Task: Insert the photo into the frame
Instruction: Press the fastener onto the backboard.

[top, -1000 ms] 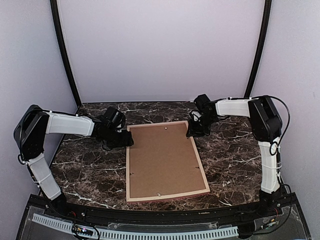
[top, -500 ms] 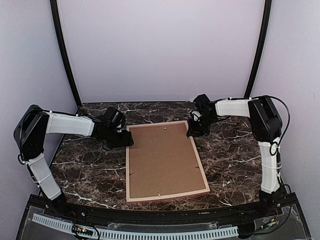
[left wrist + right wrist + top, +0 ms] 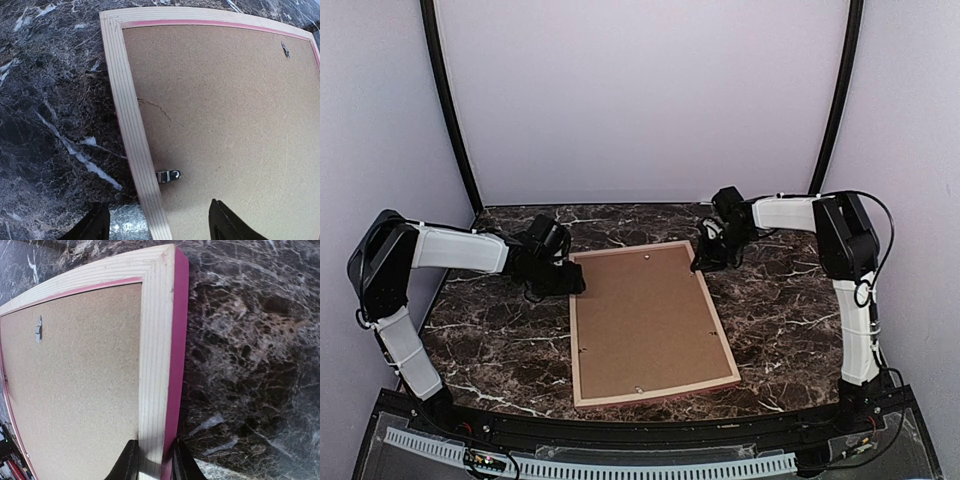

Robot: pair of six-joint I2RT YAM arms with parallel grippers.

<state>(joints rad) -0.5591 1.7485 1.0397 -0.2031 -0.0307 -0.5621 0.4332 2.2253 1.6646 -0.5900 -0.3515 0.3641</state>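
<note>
The frame (image 3: 574, 330) lies face down on the marble table, its tan wooden back up and a brown backing board (image 3: 645, 315) filling it. My left gripper (image 3: 570, 283) is open at the far-left corner, its fingers (image 3: 97, 226) straddling the left rail (image 3: 131, 115) beside a metal clip (image 3: 168, 175). At the far-right corner my right gripper (image 3: 701, 262) is shut on the right rail (image 3: 155, 340), one finger (image 3: 129, 462) on the wood's inner side, the other against the pink outer edge (image 3: 176, 350). The photo is hidden.
Dark veined marble (image 3: 500, 340) lies bare on both sides of the frame. A small hanger (image 3: 38, 330) sits on the backing board near the far rail. Pale walls enclose the table on three sides, and the arm bases stand at the near edge.
My right gripper's jaws have closed in onto the frame's right rail. The frame's far end has shifted slightly to the left. The left gripper has stayed as it was.
</note>
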